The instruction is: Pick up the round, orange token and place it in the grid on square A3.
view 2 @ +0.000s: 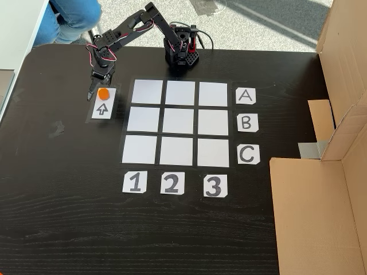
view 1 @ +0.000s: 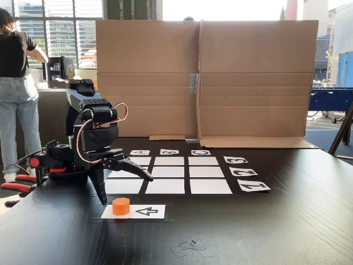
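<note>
The orange token (view 1: 121, 206) (view 2: 103, 93) stands on the end of a white card with a black arrow (view 1: 144, 211) (view 2: 101, 109), apart from the grid (view 1: 169, 172) (view 2: 178, 121). My gripper (view 1: 127, 190) (view 2: 97, 87) hovers open just above and behind the token, with one finger pointing down beside it and the other stretched out over the table, short of the grid. Nothing is between the fingers. Square A3 (view 1: 144, 160) (view 2: 213, 93) is the bare corner cell next to the A label, in the column over the 3. Every grid cell is bare.
A tall cardboard wall (view 1: 204, 77) (view 2: 321, 200) stands beyond the lettered cards. The arm's base (view 1: 55, 157) (view 2: 180, 54) sits at the table edge by row A. A person (view 1: 16, 83) stands off the table behind the arm.
</note>
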`<action>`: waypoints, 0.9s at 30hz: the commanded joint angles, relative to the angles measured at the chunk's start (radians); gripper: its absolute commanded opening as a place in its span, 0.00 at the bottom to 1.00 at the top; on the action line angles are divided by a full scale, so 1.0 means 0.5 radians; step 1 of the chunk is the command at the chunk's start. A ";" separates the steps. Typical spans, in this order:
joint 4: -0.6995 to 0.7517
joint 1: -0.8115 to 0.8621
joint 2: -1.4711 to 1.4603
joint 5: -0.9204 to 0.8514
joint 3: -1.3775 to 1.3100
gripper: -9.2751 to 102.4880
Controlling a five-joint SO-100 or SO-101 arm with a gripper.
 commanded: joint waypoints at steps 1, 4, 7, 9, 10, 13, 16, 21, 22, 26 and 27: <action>-0.028 -0.046 0.003 -0.018 -0.071 0.70; -0.037 -0.067 -0.006 -0.018 -0.071 0.70; -0.052 -0.071 -0.025 -0.018 -0.071 0.70; -0.058 -0.071 -0.037 -0.018 -0.071 0.70; -0.064 -0.067 -0.043 -0.018 -0.071 0.70; -0.089 -0.052 -0.058 -0.018 -0.061 0.70; -0.104 -0.043 -0.077 -0.018 -0.071 0.69; -0.218 -0.043 -0.092 -0.018 -0.071 0.23; -0.245 -0.049 -0.095 -0.018 -0.071 0.14; -0.279 -0.040 -0.104 -0.025 -0.071 0.08; -0.295 -0.037 -0.107 -0.025 -0.071 0.08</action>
